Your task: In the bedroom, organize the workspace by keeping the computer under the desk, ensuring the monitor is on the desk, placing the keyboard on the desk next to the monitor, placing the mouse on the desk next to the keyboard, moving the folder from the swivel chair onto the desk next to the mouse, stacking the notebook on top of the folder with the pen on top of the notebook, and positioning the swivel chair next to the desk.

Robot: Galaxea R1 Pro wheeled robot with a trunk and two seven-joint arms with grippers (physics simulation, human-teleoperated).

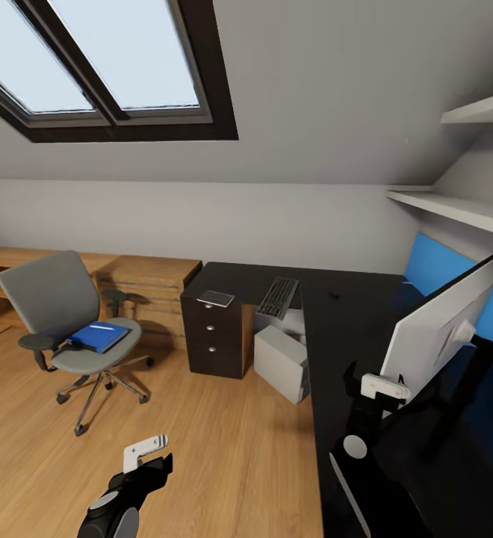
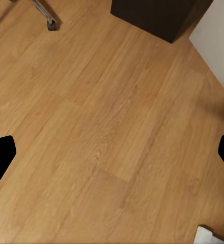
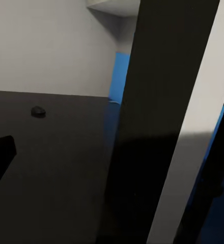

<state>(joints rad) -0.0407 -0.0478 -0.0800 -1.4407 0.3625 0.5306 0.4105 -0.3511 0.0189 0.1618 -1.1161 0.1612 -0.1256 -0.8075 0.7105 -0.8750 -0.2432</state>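
Apparently the right pincer (image 1: 385,388) is open and empty close to the monitor (image 1: 437,325), which stands on the bench (image 1: 351,314). The left pincer (image 1: 146,452) hangs spread and empty over the floor.

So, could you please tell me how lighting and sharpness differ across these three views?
Head view: bright skylight, evenly lit and sharp, with bent wide-angle edges. Left wrist view: evenly lit floor, a soft shadow near the computer. Right wrist view: dim, the close monitor dark, the desk nearly black.
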